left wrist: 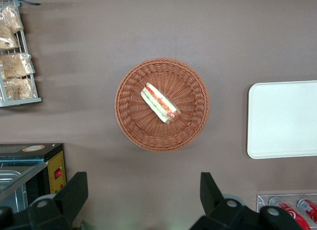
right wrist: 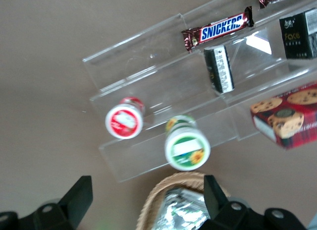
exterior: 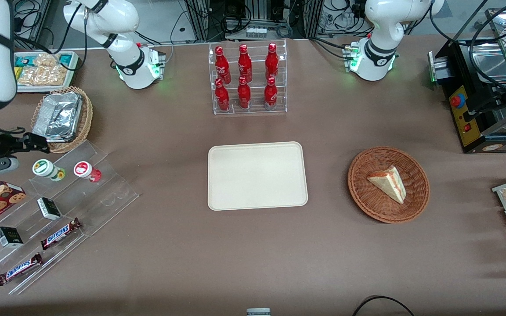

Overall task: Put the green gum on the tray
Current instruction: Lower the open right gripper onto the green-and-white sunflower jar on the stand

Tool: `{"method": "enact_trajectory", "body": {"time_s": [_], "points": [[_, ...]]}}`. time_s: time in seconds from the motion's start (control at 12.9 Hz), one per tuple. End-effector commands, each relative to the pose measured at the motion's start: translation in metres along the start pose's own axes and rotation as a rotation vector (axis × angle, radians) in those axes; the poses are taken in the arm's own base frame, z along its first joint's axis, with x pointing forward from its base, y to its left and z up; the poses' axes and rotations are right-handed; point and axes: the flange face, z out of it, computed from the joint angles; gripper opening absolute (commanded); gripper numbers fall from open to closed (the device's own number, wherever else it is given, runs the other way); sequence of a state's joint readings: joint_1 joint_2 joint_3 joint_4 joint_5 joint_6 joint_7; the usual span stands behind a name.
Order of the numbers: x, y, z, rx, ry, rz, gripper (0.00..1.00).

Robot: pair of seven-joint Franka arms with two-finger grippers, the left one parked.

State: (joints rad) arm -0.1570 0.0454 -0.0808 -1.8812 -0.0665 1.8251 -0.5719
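Nothing was done yet: I had the gripper [right wrist: 146, 202] open above the basket [exterior: 85, 115], near the gum [exterior: 47, 170] upright on the acrylic stand [exterior: 103, 193], tray [exterior: 257, 175] bare.

gripper [exterior: 37, 144] open above green gum [exterior: 47, 170] | red-lidded bottle [exterior: 87, 171] just beside | tray [exterior: 257, 175] bare, approach unobstructed
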Motion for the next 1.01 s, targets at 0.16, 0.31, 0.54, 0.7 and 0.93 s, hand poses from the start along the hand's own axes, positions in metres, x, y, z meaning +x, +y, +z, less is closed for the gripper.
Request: {"method": "enact_trajectory", "body": {"time_s": [0.16,0.31,0.54,0.7,0.93], "points": [[-0.024,0.025,0.050,0.008,0.093,-0.249,1.00],[-0.026,0.029,0.064,-0.001,0.104,-0.281,1.00],[-0.024,0.030,0.082,0.022,0.134,-0.255,1.00],[-0.026,0.029,0.094,0.005,0.150,-0.252,1.00],[-0.025,0.027,0.112,-0.019,0.166,-0.274,1.00]]}}
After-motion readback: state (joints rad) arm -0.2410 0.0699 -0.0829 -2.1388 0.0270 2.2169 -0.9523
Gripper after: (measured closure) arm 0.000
